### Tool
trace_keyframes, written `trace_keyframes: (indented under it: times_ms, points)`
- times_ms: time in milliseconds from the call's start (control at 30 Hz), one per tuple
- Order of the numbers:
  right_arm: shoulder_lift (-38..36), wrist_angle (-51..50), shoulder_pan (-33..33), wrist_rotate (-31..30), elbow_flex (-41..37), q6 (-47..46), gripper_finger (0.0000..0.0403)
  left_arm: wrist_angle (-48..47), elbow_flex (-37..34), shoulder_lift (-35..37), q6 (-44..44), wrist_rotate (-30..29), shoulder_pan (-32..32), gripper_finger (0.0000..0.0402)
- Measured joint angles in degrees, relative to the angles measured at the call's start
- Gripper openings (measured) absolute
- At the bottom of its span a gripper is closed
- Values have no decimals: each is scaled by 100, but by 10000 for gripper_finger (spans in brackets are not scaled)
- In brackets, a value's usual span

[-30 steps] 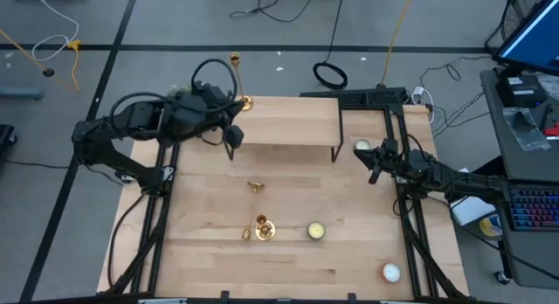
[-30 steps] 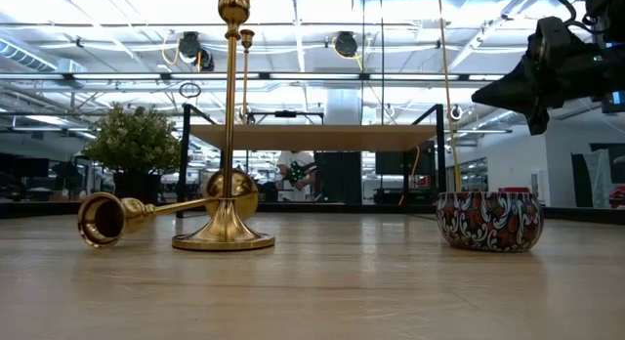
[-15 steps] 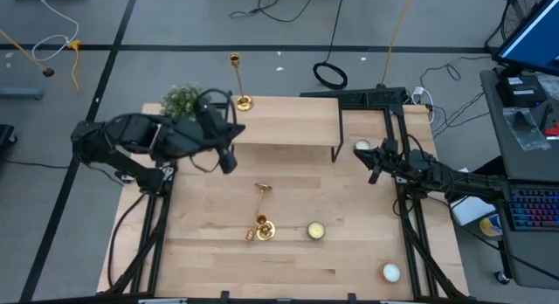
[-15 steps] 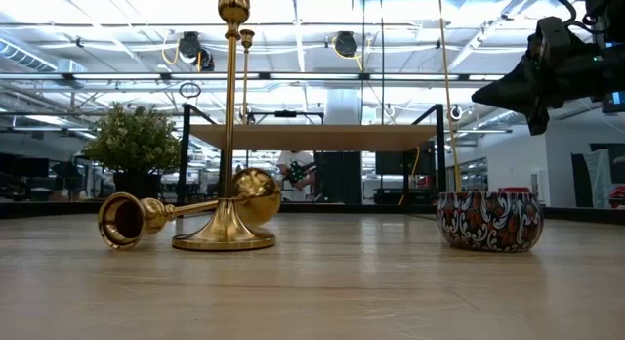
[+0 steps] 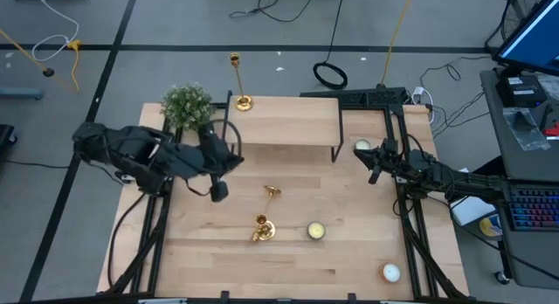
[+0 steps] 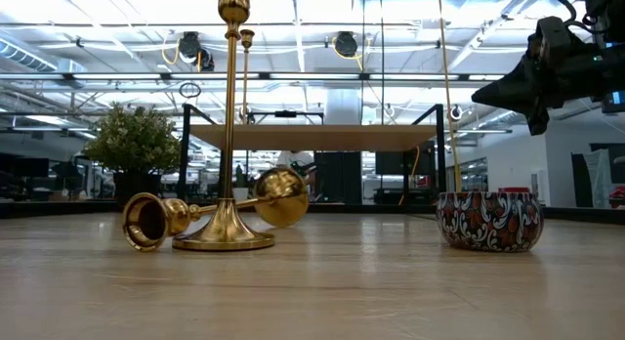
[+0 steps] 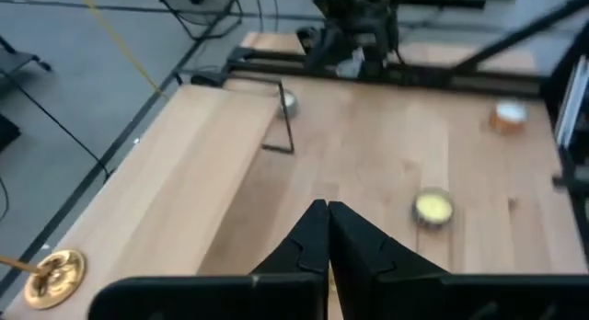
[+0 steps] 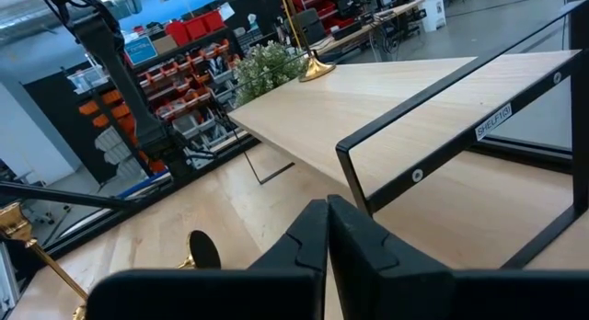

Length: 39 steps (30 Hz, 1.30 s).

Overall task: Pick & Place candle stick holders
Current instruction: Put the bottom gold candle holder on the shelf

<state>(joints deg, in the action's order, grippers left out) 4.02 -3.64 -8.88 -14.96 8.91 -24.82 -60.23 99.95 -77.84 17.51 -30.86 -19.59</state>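
- Candle stick holders: three brass pieces show. One stands on the raised shelf at its far left corner; one stands upright on the table near its middle front; one lies toppled on its side just beyond the standing one.
- Left gripper: it hovers over the table to the left of the toppled holder, its fingers pressed together on nothing, as the left wrist view confirms.
- Right gripper: it waits near the shelf's right leg, fingers closed and empty.
- Step in hand, as a judgement: you likely need to fetch the toppled holder. Spread the fingers before you descend, and straddle the thin stem, not the flared base.
- Handling: you should expect polished, rounded metal to roll or slip. Close squarely across the stem and lift slowly, keeping clear of the standing holder beside it.
- Shapes and surfaces: each holder has a slim stem, a round flared base and a small top cup, all mirror-bright gold. In the low view the toppled one lies behind the upright one.
- Surroundings: pale matte wood tabletop, black metal shelf frame, a patterned candle tin, and a leafy plant by the shelf.
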Motion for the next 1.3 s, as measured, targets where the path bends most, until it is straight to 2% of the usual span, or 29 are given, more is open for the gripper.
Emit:
trace_keyframes:
  times_ms: [233, 533, 800, 1100, 1200, 1300]
  points:
    - [0, 0, 0, 2, 0, 0, 4, -348, -11, -179, -387, 177, -157, 27]
    - [0, 0, 0, 2, 0, -1, 4, -376, -1, -239, -322, 293, -193, 3]
    - [1, 0, 0, 2, 0, 0, 4, -376, -1, -245, 168, 306, -190, 28]
    - [-1, 0, 0, 2, 0, 0, 4, -312, -1, -245, 727, 669, -186, 5]
    - [1, 0, 0, 2, 0, 0, 4, -311, 2, -309, 423, 780, -190, 4]
    - [0, 0, 0, 3, 0, 0, 4, -349, 2, -506, -241, 765, -209, 15]
